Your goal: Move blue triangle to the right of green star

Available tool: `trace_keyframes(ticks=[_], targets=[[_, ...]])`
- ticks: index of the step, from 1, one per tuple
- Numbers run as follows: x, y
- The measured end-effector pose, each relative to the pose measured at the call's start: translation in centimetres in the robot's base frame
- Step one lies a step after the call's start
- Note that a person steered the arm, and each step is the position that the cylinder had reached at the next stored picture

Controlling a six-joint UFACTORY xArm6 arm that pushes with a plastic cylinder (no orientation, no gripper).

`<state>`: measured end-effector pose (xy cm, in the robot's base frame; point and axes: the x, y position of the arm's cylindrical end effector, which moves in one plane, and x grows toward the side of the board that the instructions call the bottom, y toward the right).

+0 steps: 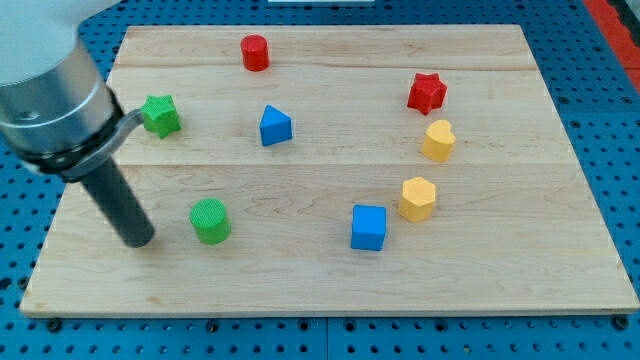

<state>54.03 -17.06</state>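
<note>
The blue triangle [275,126] lies on the wooden board [330,270], upper middle. The green star [160,115] sits to its left near the board's left edge, with a clear gap between them. My tip [138,240] rests on the board at the lower left, below the green star and just left of the green cylinder [210,220]. It touches no block and is well away from the blue triangle.
A red cylinder [255,52] stands near the top edge. A red star [427,93], a yellow heart [437,140], a yellow hexagon [418,198] and a blue cube [369,227] form an arc on the right.
</note>
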Motion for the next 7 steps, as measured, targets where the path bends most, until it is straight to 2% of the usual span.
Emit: trace_keyframes(ticks=[1,2,3,4,5,6,7], targets=[[0.0,5.4],[0.0,5.4],[0.2,-1.2],[-4.7,0.7],[-8.3,8.1],[-11.0,11.9],[-16.3,11.4]])
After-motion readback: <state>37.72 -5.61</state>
